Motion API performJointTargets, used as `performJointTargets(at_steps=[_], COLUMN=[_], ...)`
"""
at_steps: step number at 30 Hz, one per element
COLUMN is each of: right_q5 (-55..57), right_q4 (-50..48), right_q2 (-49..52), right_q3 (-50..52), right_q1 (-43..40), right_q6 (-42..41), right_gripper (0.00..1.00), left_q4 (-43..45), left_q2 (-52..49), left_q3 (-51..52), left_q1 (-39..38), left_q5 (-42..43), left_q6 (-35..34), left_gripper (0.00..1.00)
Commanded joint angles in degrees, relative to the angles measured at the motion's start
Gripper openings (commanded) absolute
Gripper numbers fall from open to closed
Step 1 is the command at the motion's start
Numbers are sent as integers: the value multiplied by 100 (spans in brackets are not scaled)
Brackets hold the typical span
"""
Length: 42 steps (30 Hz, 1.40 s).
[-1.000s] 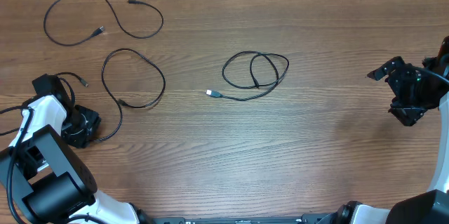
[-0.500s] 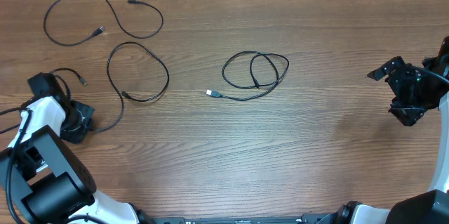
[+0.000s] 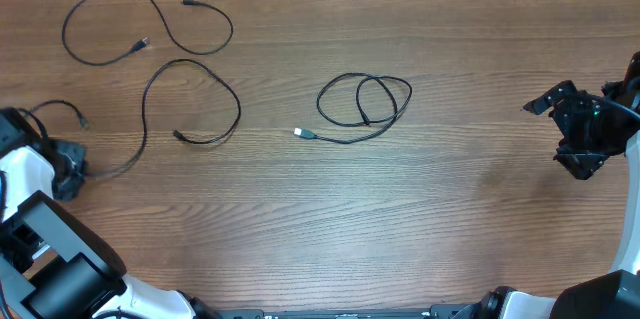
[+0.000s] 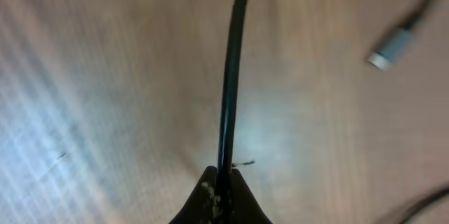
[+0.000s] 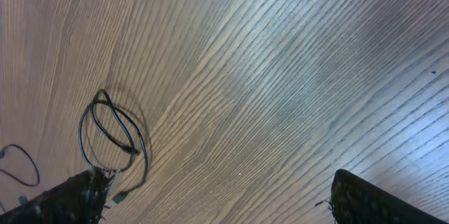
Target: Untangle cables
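My left gripper (image 4: 222, 190) was closed tight on a thin black cable (image 4: 230, 76), well left of the coiled silver-tipped cable (image 3: 365, 104); my right gripper (image 3: 562, 131) stood wide open, empty.

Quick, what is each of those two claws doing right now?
Left gripper: closed, pinching a black cable.
Right gripper: open, holding nothing.
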<state>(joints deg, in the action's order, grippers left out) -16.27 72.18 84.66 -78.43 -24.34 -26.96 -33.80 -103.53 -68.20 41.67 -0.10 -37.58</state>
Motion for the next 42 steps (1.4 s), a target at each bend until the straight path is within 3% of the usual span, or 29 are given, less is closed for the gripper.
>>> performJointTargets(at_steps=[1, 13, 30, 35, 37, 40, 41, 42], right_q5=[17, 17, 17, 17, 17, 17, 17, 17], right_q4=[-9, -9, -9, -9, -9, -9, -9, -9], right_q2=[-42, -42, -42, -42, -42, -42, -42, -42], right_q3=[-103, -103, -103, -103, -103, -103, -103, -103], right_q1=[-7, -7, -7, -7, -7, -7, -7, -7], right_q6=[26, 24, 26, 24, 26, 24, 26, 26], right_gripper=[100, 100, 100, 100, 100, 100, 100, 100], left_q4=[116, 702, 833, 748, 697, 616, 601, 590], left_q2=[-24, -48, -664, -664, -662, -662, -662, -662], left_q3=[-291, -295, -455, -476, -476, -476, -476, -476], left_q1=[-11, -15, -42, -61, -61, -59, -59, -59], left_q5=[367, 444, 992, 1047, 1088, 1220, 1222, 1220], left_q6=[-7, 55, 1309, 1386, 1381, 1386, 1386, 1414], left_gripper=[4, 5, 4, 13, 38, 47, 56, 60])
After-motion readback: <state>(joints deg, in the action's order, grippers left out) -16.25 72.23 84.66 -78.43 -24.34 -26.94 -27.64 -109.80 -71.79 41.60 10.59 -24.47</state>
